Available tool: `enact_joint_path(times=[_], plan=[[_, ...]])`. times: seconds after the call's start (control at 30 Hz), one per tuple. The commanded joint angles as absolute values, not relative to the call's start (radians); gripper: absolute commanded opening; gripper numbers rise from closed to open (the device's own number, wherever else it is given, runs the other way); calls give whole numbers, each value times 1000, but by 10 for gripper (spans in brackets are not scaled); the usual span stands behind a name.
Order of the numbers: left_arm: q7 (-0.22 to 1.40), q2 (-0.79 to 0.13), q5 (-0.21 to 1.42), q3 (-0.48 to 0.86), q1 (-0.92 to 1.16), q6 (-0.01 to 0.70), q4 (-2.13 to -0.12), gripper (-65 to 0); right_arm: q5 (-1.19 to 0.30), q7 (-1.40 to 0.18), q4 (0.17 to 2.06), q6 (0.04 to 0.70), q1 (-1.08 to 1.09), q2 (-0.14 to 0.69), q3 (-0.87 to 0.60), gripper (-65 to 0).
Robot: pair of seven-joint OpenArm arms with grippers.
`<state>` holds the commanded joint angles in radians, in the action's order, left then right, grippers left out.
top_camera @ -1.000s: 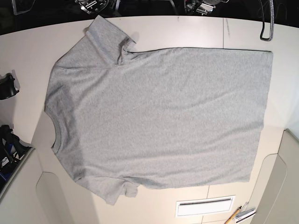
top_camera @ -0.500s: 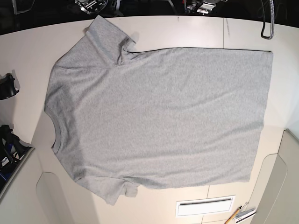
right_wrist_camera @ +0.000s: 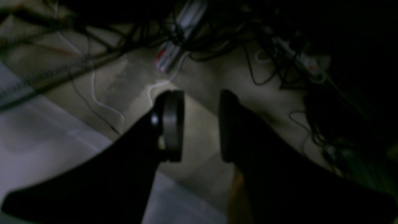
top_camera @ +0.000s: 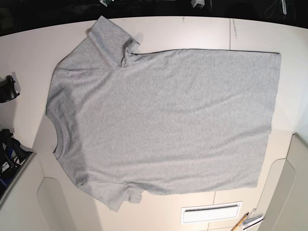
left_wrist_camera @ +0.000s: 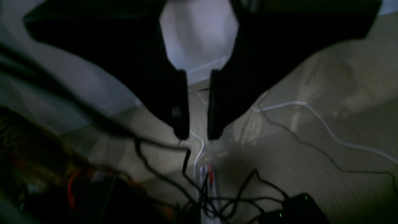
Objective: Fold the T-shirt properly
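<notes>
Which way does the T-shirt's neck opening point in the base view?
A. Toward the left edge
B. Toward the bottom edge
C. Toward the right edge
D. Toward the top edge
A. The T-shirt lies flat on the table with its ribbed collar at the left and its straight hem at the right; one sleeve points up, the other down.

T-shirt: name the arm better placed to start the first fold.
Right, probably. The T-shirt has its upper sleeve rumpled on the base view's left, the right arm's side. Both the right gripper and left gripper hang open and empty over the floor, so neither is ahead.
</notes>
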<state>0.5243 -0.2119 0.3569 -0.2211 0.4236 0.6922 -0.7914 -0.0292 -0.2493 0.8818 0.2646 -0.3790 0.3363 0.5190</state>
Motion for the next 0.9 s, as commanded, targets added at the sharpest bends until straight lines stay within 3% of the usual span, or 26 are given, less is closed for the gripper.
enact_joint_path(times=[0.17,0.4,0.57,0.8,0.9], plan=[[532,-265,414,-162,561,693,-935,-509,-72,-309,1154,263,-547,460,472,-459],[598,-267,431,101,734,698,-1219,-509,-165,-393,1552,267,-759,587,295,-459],[641,-267,478,224,854,698,-1459,-498,-270,-494,1746,330,-844,609,114,-457],[727,-267,543,370,974,698,-1712,-496,-529,-636,1897,439,-899,609,-101,-433],[727,-267,563,435,1013,698,-1774,-410,-613,-661,1943,472,-898,609,-181,-433]])
